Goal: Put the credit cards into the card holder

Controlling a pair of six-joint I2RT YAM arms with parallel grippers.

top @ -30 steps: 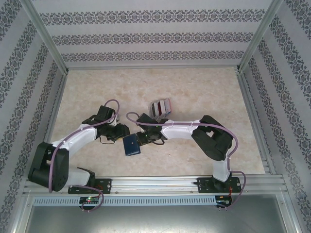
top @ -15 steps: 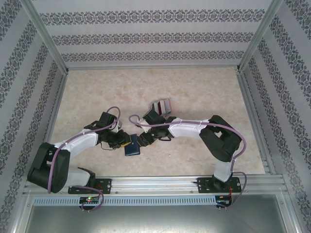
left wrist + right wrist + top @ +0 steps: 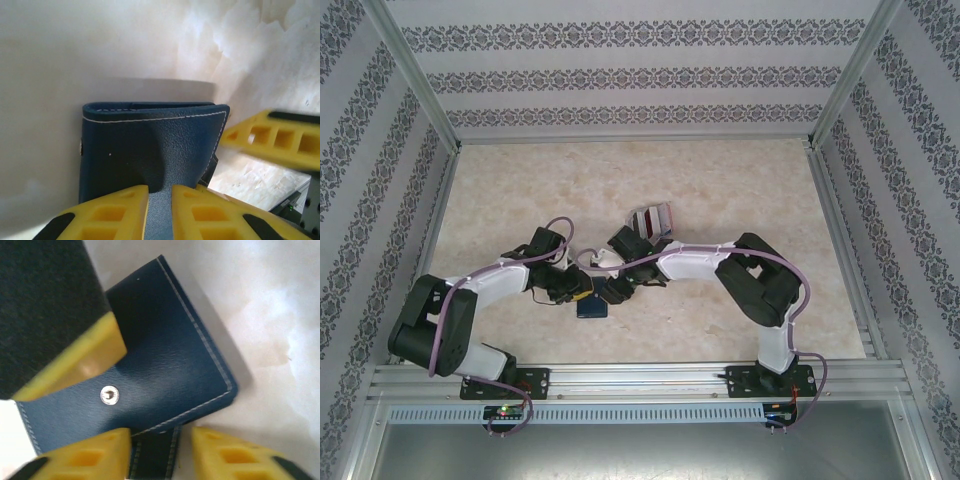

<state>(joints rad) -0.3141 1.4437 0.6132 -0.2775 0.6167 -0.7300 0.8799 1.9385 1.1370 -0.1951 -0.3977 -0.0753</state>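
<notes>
The navy card holder (image 3: 590, 307) lies folded on the table between both arms. In the left wrist view the card holder (image 3: 150, 145) has its leather running between the two yellow fingers of my left gripper (image 3: 160, 189), which is shut on it. In the right wrist view the card holder (image 3: 165, 365) shows its snap button (image 3: 110, 395). My right gripper (image 3: 161, 432) stands open around a dark strap (image 3: 155, 455), the right finger clear of it. The credit cards (image 3: 652, 218) stand together behind the right wrist.
The cards sit in a pale rack (image 3: 642, 228) just behind the right arm. A yellow finger of the other gripper (image 3: 270, 137) crosses the left wrist view at right. Metal frame rails (image 3: 620, 380) border the near edge, and patterned walls enclose the table.
The left gripper has narrowed onto the card holder. The right gripper, shut a second ago, has opened beside it. Both wrists have drawn closer over the holder, covering more of it.
</notes>
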